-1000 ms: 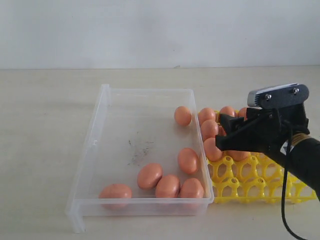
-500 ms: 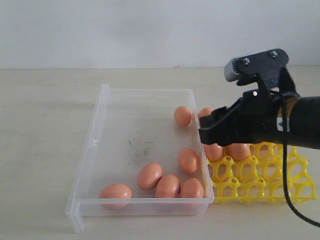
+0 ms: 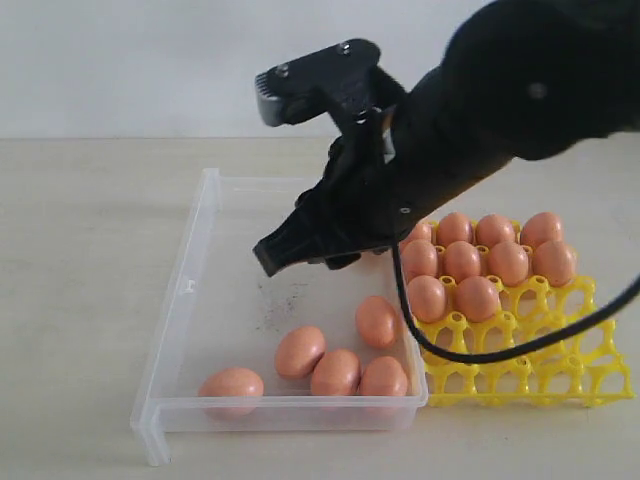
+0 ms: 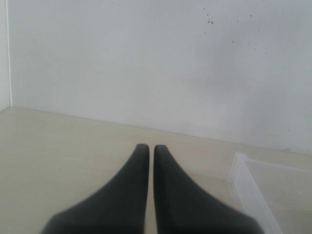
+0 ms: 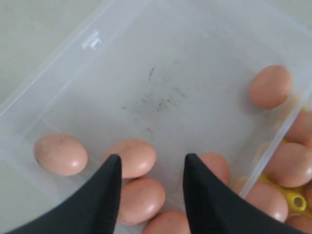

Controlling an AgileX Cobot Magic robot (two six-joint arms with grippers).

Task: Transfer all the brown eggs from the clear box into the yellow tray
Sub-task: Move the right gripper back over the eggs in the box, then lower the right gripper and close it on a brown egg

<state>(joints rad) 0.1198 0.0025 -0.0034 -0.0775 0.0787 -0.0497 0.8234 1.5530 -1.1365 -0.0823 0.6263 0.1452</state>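
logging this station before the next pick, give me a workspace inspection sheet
surface: beige table
job's things: six brown eggs in the clear box, ten in the yellow tray; dark smudges on the box floor
clutter: nothing seen
grippers: right gripper open above the box; left gripper shut, beside the box
cables: black cable loops from the right arm across the tray
surroundings: plain white wall

In the exterior view your right arm (image 3: 470, 120) runs off the frame at 12 and 3 o'clock. It covers the 1 o'clock corner of the box (image 3: 186, 290) and the 10 o'clock cups of the tray (image 3: 497, 332), so eggs (image 3: 458, 228) there can't be counted. The left wrist view catches only one box corner, and the left fingers (image 4: 126, 195) blur toward their base. The right wrist view crops the tray and several eggs.
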